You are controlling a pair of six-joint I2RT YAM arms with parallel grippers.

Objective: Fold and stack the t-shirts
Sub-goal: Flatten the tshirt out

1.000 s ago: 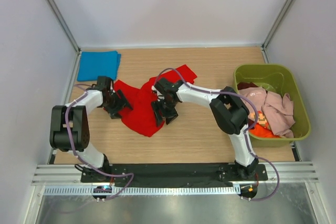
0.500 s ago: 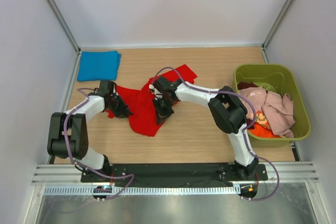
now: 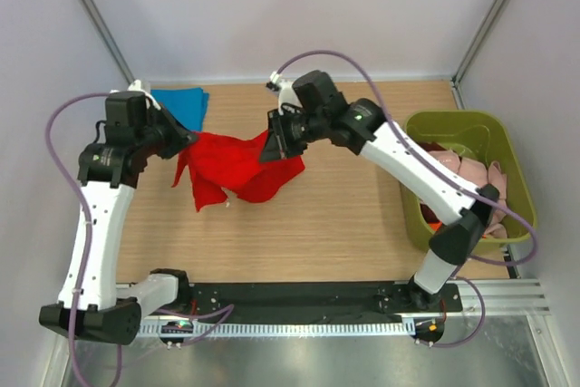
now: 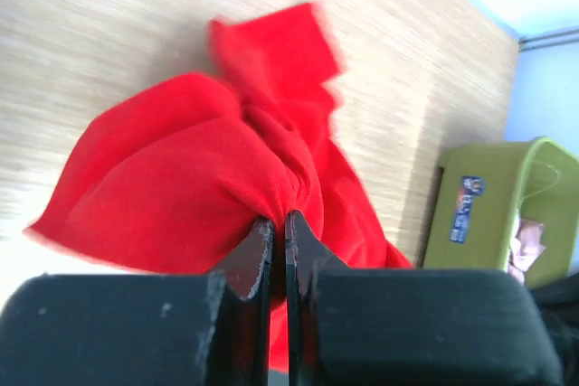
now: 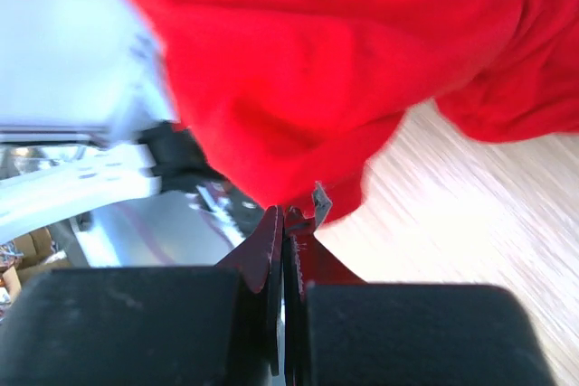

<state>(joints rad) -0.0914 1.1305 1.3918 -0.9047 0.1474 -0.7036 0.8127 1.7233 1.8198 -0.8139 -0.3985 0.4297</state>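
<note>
Seen from above, the red t-shirt point(image 3: 237, 168) hangs below the jaws of both the left gripper point(image 3: 184, 145) and the right gripper point(image 3: 275, 140). The left arm point(image 3: 98, 201) covers the left part of the blue t-shirt point(image 3: 186, 104). The right arm point(image 3: 419, 171) crosses the olive-green bin point(image 3: 458, 116) and hides much of the pale pink t-shirt point(image 3: 495, 178).

In the left wrist view the bin runs off the right edge and its sticker point(image 4: 470, 209) is too small to read. The right wrist view is blurred; a small grey scrap point(image 5: 321, 201) beside the jaws is possibly a label.
</note>
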